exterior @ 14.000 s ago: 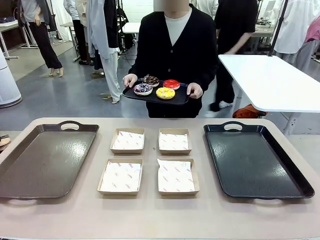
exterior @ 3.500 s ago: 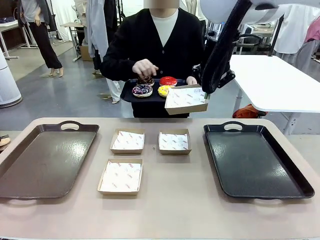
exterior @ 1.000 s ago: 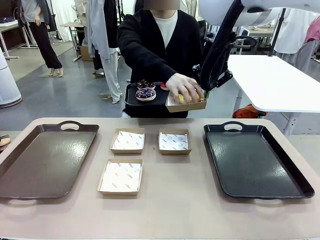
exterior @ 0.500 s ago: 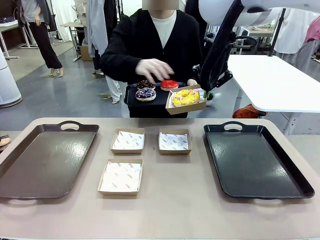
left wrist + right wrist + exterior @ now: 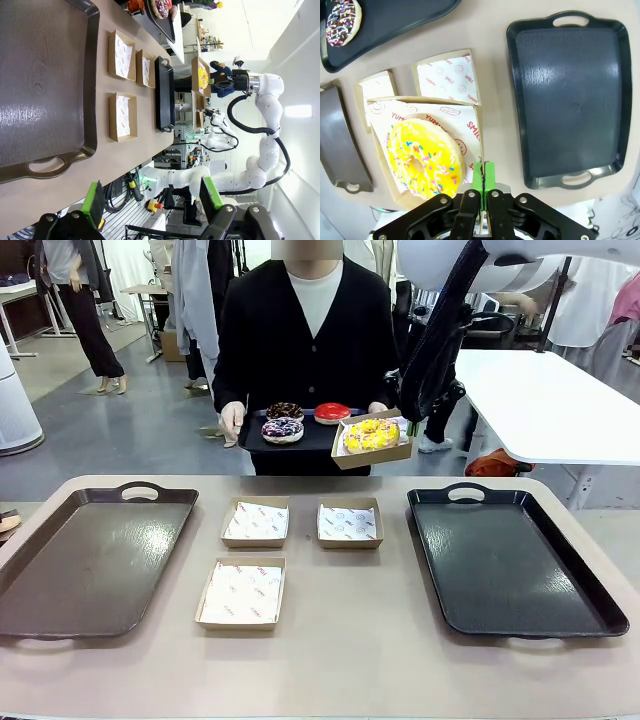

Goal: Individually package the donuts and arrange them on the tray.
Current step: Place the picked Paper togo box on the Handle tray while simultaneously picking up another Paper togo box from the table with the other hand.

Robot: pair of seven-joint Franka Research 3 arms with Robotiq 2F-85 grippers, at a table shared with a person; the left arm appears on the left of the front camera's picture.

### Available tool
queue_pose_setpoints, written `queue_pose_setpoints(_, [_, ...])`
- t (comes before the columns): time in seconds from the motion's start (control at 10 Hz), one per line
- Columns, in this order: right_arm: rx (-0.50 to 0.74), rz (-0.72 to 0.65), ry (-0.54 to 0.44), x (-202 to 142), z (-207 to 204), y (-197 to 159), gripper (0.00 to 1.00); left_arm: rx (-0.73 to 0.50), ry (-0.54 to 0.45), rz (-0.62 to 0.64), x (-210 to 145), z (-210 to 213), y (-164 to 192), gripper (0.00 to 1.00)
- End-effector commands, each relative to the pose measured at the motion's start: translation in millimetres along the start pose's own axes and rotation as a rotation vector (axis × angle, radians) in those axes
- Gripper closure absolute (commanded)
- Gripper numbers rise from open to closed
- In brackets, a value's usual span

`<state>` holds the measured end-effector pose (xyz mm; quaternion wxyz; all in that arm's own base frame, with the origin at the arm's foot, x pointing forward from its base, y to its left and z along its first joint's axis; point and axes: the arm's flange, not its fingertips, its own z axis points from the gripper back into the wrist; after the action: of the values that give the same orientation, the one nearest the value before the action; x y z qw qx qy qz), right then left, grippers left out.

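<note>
The right gripper (image 5: 483, 176) is pressing its green pads together on the rim of a shallow brown cardboard box lined with printed white paper (image 5: 465, 120). It is holding that box in the air beyond the table's far edge, just beside the small black tray (image 5: 305, 439) that the person (image 5: 305, 330) is carrying. The yellow-glazed ring donut with coloured sprinkles (image 5: 371, 434) is sitting inside the held box. On the person's tray, the glossy red donut (image 5: 332, 412), the chocolate donut with colourful sprinkles (image 5: 283, 428) and the dark chocolate donut (image 5: 285, 410) are lying close together. The left gripper (image 5: 150, 189) is hanging with its jaws spread wide and nothing between them, near the handled end of the large brown tray (image 5: 90, 560). Three more paper-lined boxes (image 5: 255, 521) are resting on the beige tabletop (image 5: 330, 670), between that tray and the large black tray (image 5: 510, 560).
</note>
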<state>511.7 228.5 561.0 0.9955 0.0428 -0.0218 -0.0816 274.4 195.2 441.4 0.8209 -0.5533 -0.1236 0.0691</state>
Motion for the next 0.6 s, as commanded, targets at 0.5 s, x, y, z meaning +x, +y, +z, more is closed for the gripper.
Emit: queue_pose_setpoints(0.5, [0.03, 0.103, 0.006, -13.6, 10.9, -23.2, 0.99, 0.066, 0.085, -0.025, 1.9, -9.2, -13.1, 0.0])
